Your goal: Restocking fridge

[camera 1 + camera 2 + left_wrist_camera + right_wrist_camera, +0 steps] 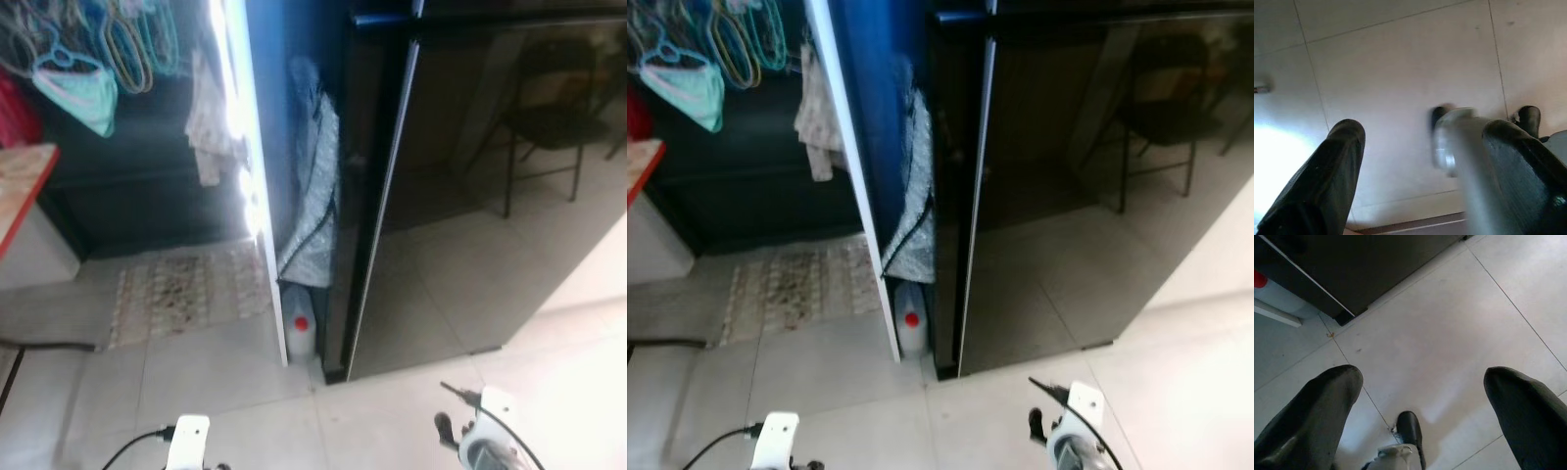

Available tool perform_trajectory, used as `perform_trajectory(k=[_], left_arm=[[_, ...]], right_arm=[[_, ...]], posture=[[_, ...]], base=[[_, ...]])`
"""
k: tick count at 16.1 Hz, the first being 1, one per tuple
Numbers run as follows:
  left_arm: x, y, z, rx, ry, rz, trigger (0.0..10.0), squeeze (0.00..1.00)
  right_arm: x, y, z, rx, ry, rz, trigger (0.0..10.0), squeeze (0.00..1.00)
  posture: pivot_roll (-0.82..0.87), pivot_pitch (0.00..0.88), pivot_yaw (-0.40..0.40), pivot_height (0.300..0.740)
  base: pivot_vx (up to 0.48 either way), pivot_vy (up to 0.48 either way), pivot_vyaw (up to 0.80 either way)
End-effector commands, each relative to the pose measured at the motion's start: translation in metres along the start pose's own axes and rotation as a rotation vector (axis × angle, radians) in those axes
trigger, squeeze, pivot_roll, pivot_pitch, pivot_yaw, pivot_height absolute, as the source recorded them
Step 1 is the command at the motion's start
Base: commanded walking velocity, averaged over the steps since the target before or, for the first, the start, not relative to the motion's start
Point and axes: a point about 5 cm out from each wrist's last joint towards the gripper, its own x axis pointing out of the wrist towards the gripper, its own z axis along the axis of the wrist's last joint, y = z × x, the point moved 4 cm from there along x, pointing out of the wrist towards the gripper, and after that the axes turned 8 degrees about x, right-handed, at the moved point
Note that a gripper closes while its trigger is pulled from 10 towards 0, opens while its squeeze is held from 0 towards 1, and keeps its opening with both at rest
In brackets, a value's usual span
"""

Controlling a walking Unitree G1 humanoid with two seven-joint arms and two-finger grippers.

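Observation:
A tall black glossy fridge [470,196] stands straight ahead on the right with its door closed; a chair is reflected in the door. Both my arms hang low over the pale tiled floor in front of it, the left arm [186,439] and the right arm [480,441] at the bottom of the eye views. My left gripper [1425,132] is open above bare tiles, nothing between its fingers. My right gripper [1425,374] is also open and holds nothing, a short way out from the fridge's base [1352,269].
A white bottle with a red cap [301,333] and a silvery quilted cover [312,196] fill the gap between fridge and white door frame [260,196]. Beyond lie a patterned rug [186,289], hanging clothes [78,83] and a table corner [20,186].

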Motion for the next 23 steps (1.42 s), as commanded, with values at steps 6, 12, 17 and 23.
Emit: perform_trajectory(k=[6, 12, 17, 23], left_arm=[[-0.0007, 0.0069, -0.0039, -0.003, 0.009, 0.016, 10.0, 0.0], [-0.0008, 0.0069, -0.0041, -0.001, 0.009, 0.014, 10.0, 0.0], [-0.0008, 0.0069, -0.0045, 0.0, 0.011, 0.013, 10.0, 0.0], [-0.0008, 0.0054, -0.0049, 0.002, 0.012, 0.009, 10.0, 0.0]], right_arm=[[0.0008, 0.0074, 0.0025, -0.01, -0.003, 0.018, 10.0, 0.0], [0.0007, 0.0079, 0.0037, -0.041, -0.007, 0.025, 10.0, 0.0], [0.0007, 0.0083, 0.0036, -0.06, -0.003, 0.032, 10.0, 0.0], [0.0006, 0.0073, 0.0039, -0.074, -0.003, 0.036, 10.0, 0.0]], posture=[[-0.04, 0.046, -0.033, 0.74], [-0.04, 0.05, -0.032, 0.74], [-0.04, 0.052, -0.035, 0.74], [-0.04, 0.045, -0.039, 0.74]], base=[[0.0, 0.334, 0.0], [0.0, 0.0, 0.0], [0.0, 0.0, 0.8], [0.0, 0.0, 0.8]])
